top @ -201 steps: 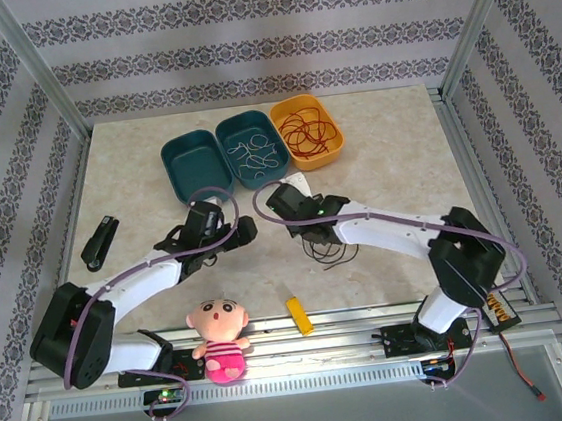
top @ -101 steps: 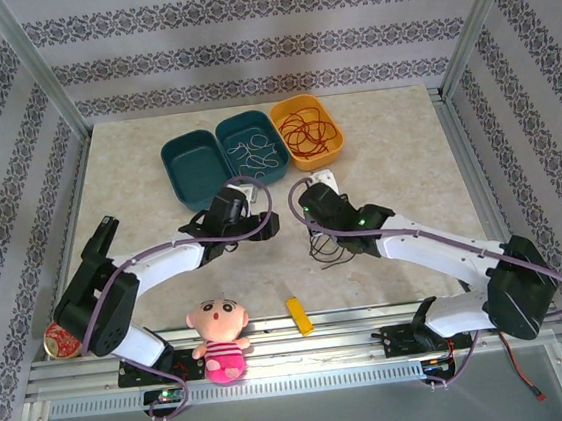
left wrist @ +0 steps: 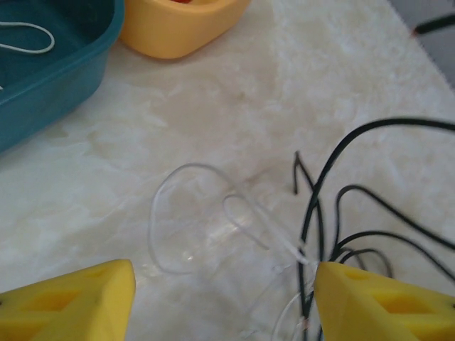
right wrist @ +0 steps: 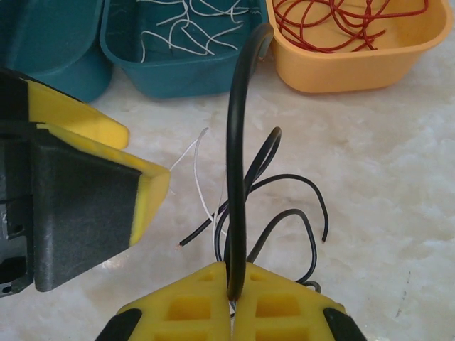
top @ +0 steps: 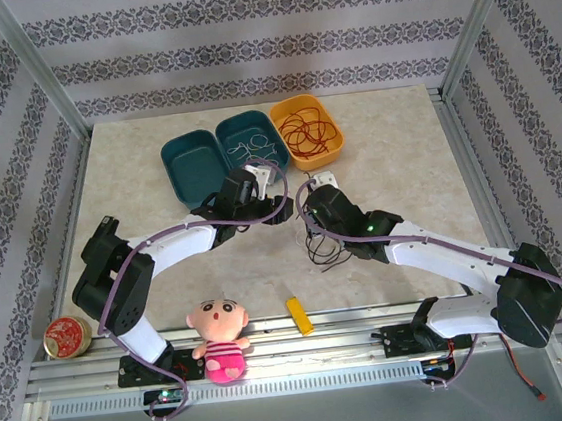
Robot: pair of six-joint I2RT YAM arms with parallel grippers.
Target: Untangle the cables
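right gripper clamped on black cable; left gripper apart, over white cable on table.

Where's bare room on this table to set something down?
Bare: the table right of the yellow bin, and left of the teal bins. Crowded: the middle, where the left end effector and right end effector meet over black cables.

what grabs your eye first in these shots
The two claws sit close together mid-table: the right claw is shut on a black cable that arches up from it, while the left claw hangs open over a thin white cable. Behind them a yellow bin holds red cables, and a pink doll sits at the near edge.
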